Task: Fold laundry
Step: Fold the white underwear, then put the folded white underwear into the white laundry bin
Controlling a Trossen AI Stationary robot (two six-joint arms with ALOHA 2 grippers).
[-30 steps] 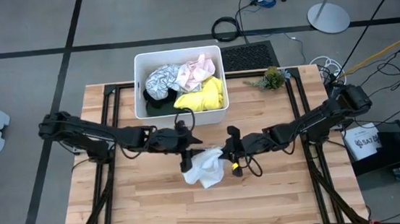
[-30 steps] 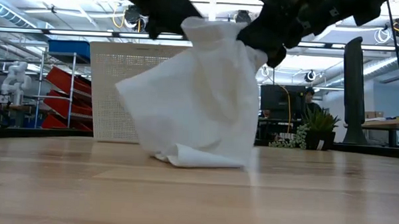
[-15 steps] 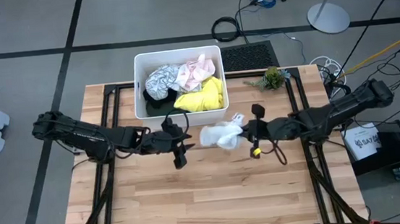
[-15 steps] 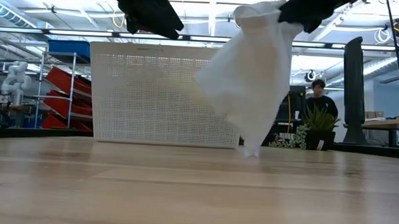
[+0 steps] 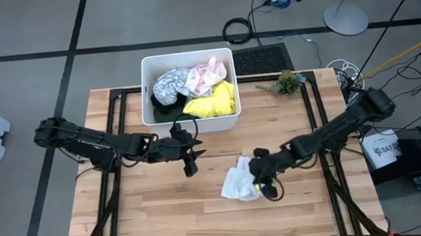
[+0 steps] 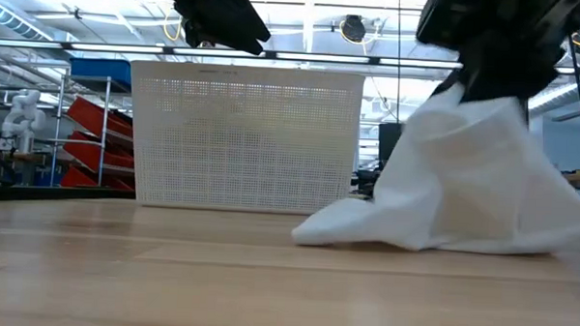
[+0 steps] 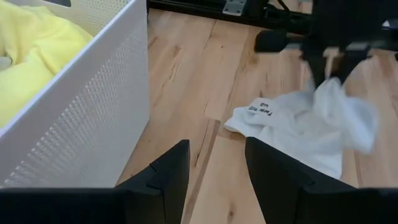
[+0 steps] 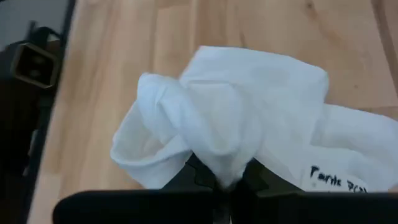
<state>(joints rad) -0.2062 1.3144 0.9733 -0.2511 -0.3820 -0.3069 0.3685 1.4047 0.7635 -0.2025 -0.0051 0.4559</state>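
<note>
A white garment (image 5: 240, 183) lies bunched on the wooden table, right of centre, with a lettered label (image 7: 261, 109) on it. My right gripper (image 5: 256, 177) is shut on its top and reaches in from the table's right. My left gripper (image 5: 192, 160) hangs open above the table just in front of the white bin (image 5: 149, 93), left of the garment and touching nothing. Its two fingers (image 7: 168, 180) stand apart in the left wrist view. The bin holds more laundry: yellow (image 5: 213, 100), white with grey pattern (image 5: 168, 83), pale pink (image 5: 206, 73) and black (image 5: 165, 107). My right gripper pinches a gathered bunch of the white garment (image 8: 222, 160) between its two fingers, several layers together. The fingers slant down from the table's right. The garment sags below them, and its lower part (image 6: 365, 233) rests spread on the table.
The perforated white bin (image 6: 243, 137) stands at the table's far middle. A small green plant (image 5: 287, 81) sits at the far right. Bare wood lies along the near half of the table (image 5: 166, 221).
My right gripper has swung the white garment up and toward the far right, lifting it clear of the table. It then brought the garment down toward the near edge, where the lower part now lies on the wood. My left gripper has drawn back a little toward the bin.
</note>
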